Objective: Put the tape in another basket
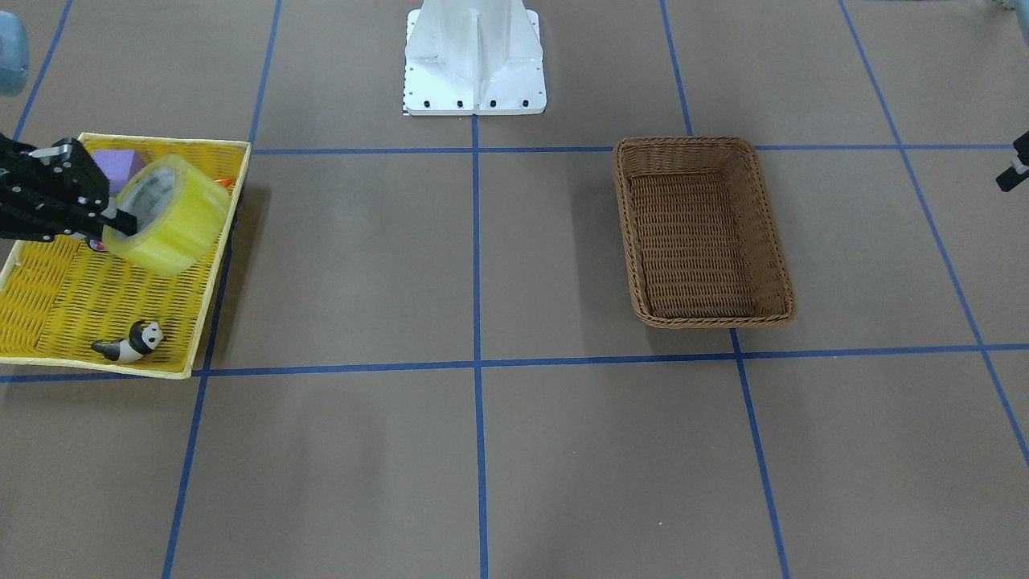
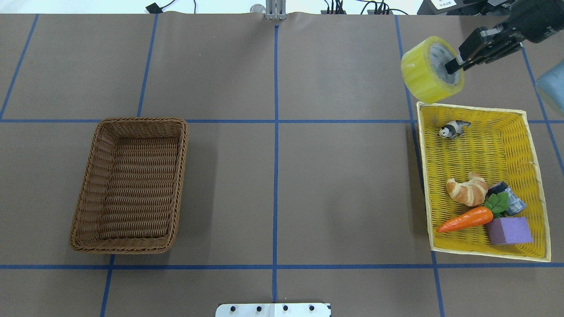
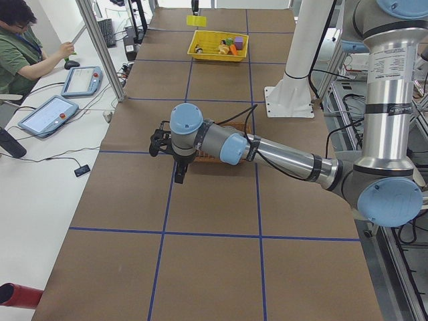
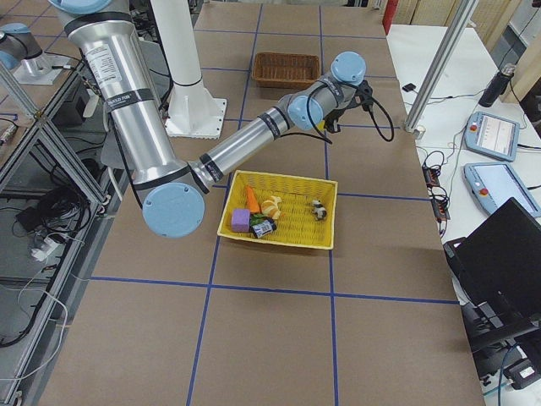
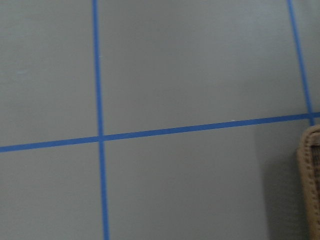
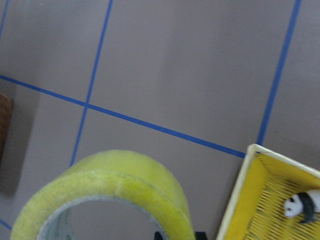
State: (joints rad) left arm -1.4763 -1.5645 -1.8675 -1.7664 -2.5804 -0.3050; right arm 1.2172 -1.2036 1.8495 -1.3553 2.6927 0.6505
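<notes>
The yellow tape roll (image 2: 429, 72) hangs in the air in my right gripper (image 2: 456, 66), which is shut on the roll's wall with one finger inside the whitish core. In the front view the tape (image 1: 169, 215) and right gripper (image 1: 116, 221) are over the yellow tray. The tape fills the bottom of the right wrist view (image 6: 120, 185). The brown wicker basket (image 2: 141, 119) stands empty on the other half of the table (image 1: 683, 143). My left gripper (image 1: 1014, 169) is open.
The yellow tray (image 2: 539, 185) holds a panda figure (image 2: 453, 130), a croissant (image 2: 468, 189), a carrot (image 2: 467, 219), a purple block (image 2: 509, 230) and a small cylinder (image 2: 506, 198). The left wrist view shows the basket's rim (image 5: 310, 180). An operator sits beside the table (image 3: 20, 47).
</notes>
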